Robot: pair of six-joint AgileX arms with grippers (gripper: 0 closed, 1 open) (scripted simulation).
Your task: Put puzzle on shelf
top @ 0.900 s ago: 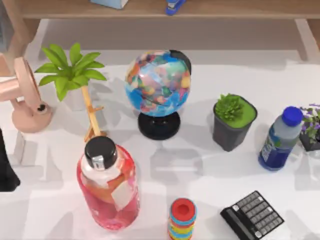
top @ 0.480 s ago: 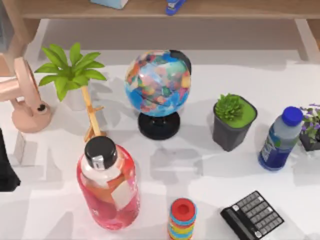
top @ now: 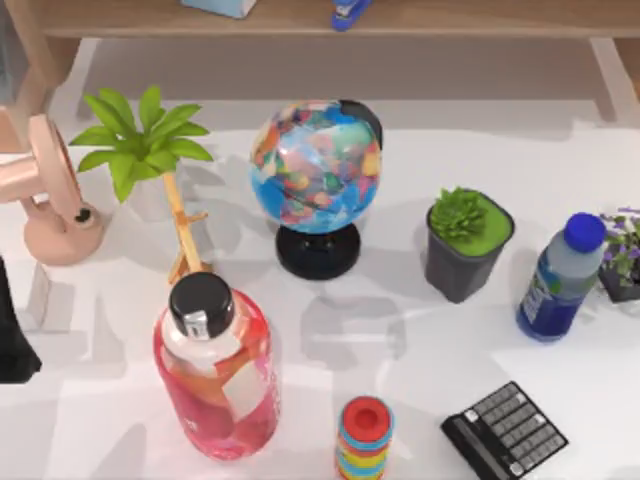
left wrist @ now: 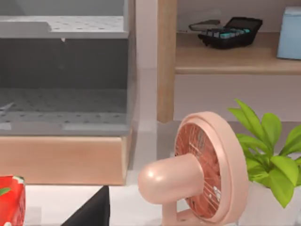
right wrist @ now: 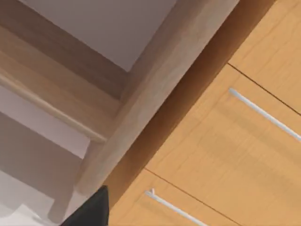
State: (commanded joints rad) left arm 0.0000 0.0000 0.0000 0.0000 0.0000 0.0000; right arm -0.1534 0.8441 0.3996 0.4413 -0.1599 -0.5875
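The puzzle is out of view. The shelf [top: 450, 18] is a long light-brown board across the far edge of the table, with wooden side supports [top: 25, 50]; it appears again in the left wrist view [left wrist: 225, 59], carrying a black calculator [left wrist: 228, 30]. My left arm [top: 10, 335] is parked at the table's left edge, and a dark corner of my left gripper [left wrist: 91, 212] shows near the pink fan [left wrist: 197, 174]. A dark corner of my right gripper [right wrist: 91, 212] shows in front of a wooden shelf support [right wrist: 155, 94].
On the table stand a pink fan [top: 50, 200], a leafy plant [top: 145, 140], a globe [top: 315, 170], a red bottle [top: 215, 365], a ring stack [top: 365, 440], a calculator [top: 505, 430], a potted succulent [top: 465, 245] and a blue bottle [top: 560, 280].
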